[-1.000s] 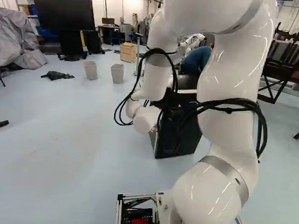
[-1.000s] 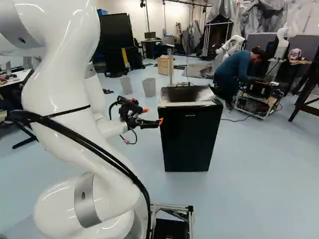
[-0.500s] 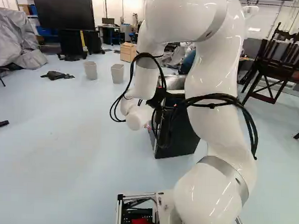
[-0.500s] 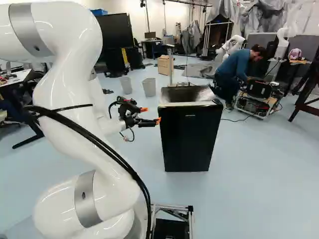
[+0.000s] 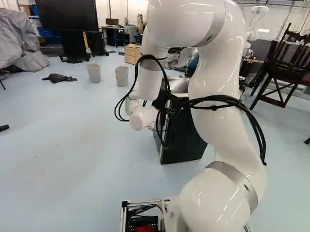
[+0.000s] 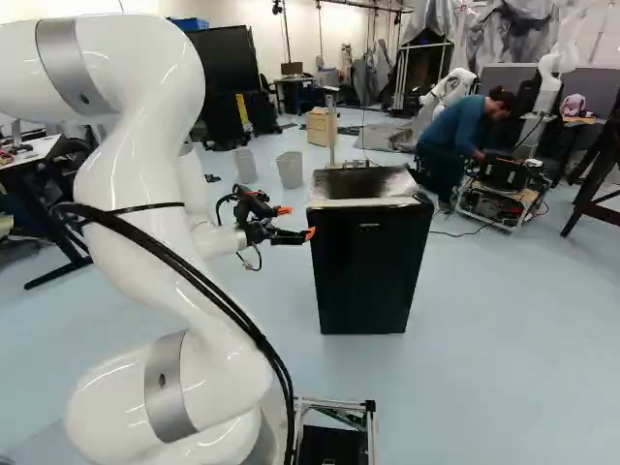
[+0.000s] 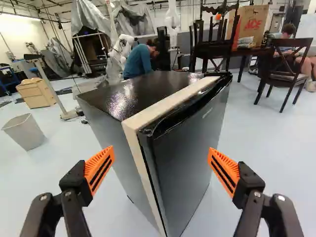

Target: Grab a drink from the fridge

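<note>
Drink out of sight, a black fridge (image 6: 370, 266) stands on the pale floor (image 6: 504, 310), to the right of the white arm (image 6: 145, 194) in the right base view, its door (image 7: 187, 143) seemingly shut. The gripper (image 7: 161, 150) is empty, its orange pads (image 7: 100, 167) spread wide, the fridge's near corner ahead, between their lines. Reaching the fridge looks nearly done — opening the door, finding a drink and lifting it out are left. What the fridge holds is hidden; beyond it stand two waste bins (image 6: 291, 170), their contents impossible to tell.
</note>
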{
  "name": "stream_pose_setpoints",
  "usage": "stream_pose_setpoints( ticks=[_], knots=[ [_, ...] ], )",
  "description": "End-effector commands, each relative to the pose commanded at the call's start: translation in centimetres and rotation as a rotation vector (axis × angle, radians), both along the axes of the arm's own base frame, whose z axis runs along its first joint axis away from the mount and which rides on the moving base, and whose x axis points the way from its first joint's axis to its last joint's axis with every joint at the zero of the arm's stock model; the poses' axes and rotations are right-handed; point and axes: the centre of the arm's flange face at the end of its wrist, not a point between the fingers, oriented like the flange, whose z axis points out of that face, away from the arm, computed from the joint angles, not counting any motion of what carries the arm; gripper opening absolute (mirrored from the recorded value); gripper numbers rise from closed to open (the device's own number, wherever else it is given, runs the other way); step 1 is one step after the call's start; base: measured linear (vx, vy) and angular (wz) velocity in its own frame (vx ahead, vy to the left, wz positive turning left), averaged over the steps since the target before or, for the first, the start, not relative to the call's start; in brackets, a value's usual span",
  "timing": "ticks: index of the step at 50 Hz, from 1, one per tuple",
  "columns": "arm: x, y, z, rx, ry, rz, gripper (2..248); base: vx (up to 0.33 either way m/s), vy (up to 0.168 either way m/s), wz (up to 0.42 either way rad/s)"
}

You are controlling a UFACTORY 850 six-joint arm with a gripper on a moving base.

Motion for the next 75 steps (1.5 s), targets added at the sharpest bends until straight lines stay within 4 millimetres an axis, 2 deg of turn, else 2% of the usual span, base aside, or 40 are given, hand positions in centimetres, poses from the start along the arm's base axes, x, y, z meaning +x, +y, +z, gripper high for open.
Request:
stream_pose_setpoints(
  ticks=[75],
  knots=[
    [2.0,-2.0,-0.2,0.015,-0.007,-0.062,247,0.0,0.0,0.0]
  ],
)
